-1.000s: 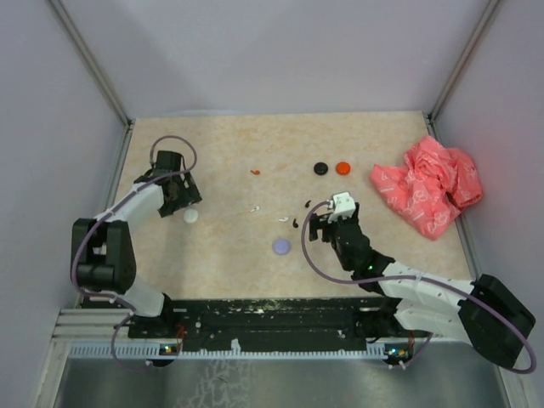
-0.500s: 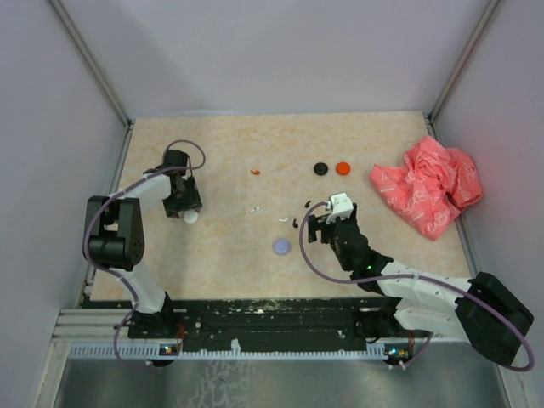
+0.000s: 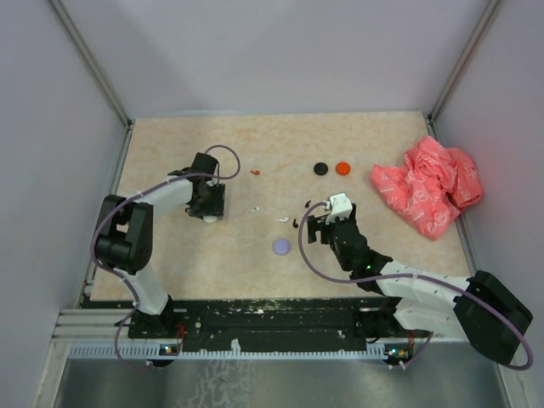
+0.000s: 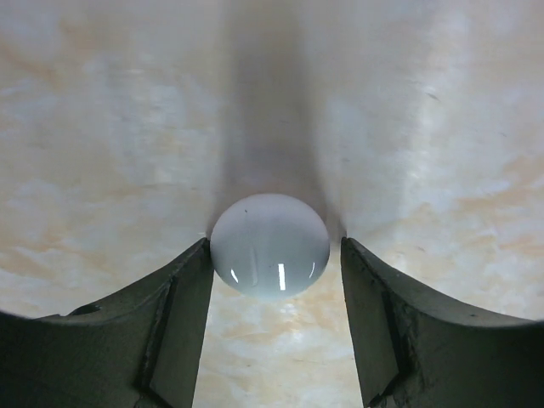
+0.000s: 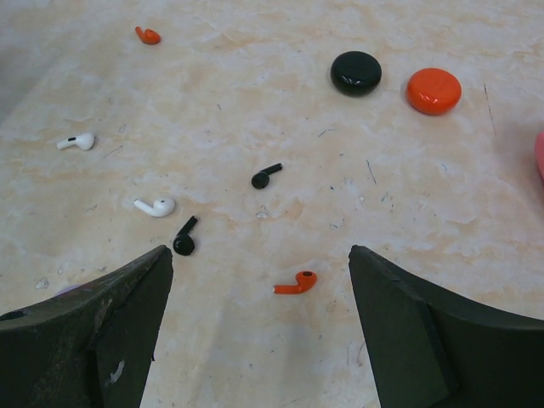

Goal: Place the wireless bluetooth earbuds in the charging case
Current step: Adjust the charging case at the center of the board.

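Left claw [image 4: 274, 255] is down on the worktop [image 3: 255, 136], out at 9 o'clock from centre, and it straddles the white charging case [image 4: 269, 246], a glossy little dome sitting flat. In the wrist view the finger at 9 o'clock is right on the case's rim, while a thin dark sliver shows at the 3 o'clock finger. The jaws stand partly apart, and whether that is a true squeeze cannot be told. Over to the right claw [image 5: 257, 255]: jaws spread wide, nothing between them, hanging over the middle of the worktop. The earbuds lie loose on the bare surface ahead of it. Closest is the near red earbud [image 5: 296, 283], just beyond the finger gap. The near black earbud [image 5: 184, 240] sits at 10 o'clock from it, with the near white earbud [image 5: 156, 206] just beside that one. The far black earbud [image 5: 266, 176] lies at 12 o'clock from the near red one, the far white earbud [image 5: 76, 141] well out at 10 o'clock, and the far red earbud [image 5: 147, 35] way off at 11 o'clock. Around 1 o'clock, the black charging case [image 5: 356, 72] and the orange charging case [image 5: 433, 91] sit near each other, not touching. From above, the lilac charging case [image 3: 281, 246] rests alone at 8 o'clock from the right claw, and the crumpled pink-red bag [image 3: 425, 187] fills the 3 o'clock edge.
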You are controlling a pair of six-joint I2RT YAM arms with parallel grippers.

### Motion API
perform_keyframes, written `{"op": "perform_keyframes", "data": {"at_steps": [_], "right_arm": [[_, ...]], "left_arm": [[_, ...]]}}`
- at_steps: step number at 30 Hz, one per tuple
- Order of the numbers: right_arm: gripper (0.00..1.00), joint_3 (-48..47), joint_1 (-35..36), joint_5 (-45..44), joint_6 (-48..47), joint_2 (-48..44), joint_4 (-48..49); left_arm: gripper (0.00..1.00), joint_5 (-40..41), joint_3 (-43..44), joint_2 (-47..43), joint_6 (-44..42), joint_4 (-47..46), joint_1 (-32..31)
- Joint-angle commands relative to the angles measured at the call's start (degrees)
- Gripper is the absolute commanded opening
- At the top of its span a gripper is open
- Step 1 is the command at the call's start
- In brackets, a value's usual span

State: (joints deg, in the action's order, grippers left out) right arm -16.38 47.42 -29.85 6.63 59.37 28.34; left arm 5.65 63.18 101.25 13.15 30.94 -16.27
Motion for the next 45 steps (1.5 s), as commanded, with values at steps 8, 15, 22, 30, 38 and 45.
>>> {"op": "perform_keyframes", "data": {"at_steps": [8, 15, 22, 30, 38, 45], "right_arm": [[0.84, -1.8, -0.6, -0.6, -0.1, -0.2, 2.7], [0.84, -2.0, -0.6, -0.5, -0.2, 0.1, 2.7], [0.84, -2.3, -0.6, -0.3, -0.2, 0.8, 2.3], [0.84, -2.6, -0.6, -0.2, -0.1, 1.0, 1.9], [0.84, -3.0, -0.6, -0.3, -0.1, 1.8, 1.3], [0.84, -3.6, -0.6, 0.0, 0.1, 2.7, 0.6]], "left_arm": [[0.72, -0.5, -2.4, -6.7, -2.7, -0.1, -4.5], [0.86, 5.2, -3.9, -12.9, 7.7, 1.3, -5.0], [0.93, 8.7, -8.0, -14.6, 19.8, -0.3, -5.5], [0.91, 8.4, -7.1, -12.0, 22.6, -3.7, -6.9], [0.88, 9.5, -1.7, -6.6, 16.6, -6.4, -6.9], [0.84, 5.2, 3.8, -2.1, 8.7, -8.4, -6.8]]}}
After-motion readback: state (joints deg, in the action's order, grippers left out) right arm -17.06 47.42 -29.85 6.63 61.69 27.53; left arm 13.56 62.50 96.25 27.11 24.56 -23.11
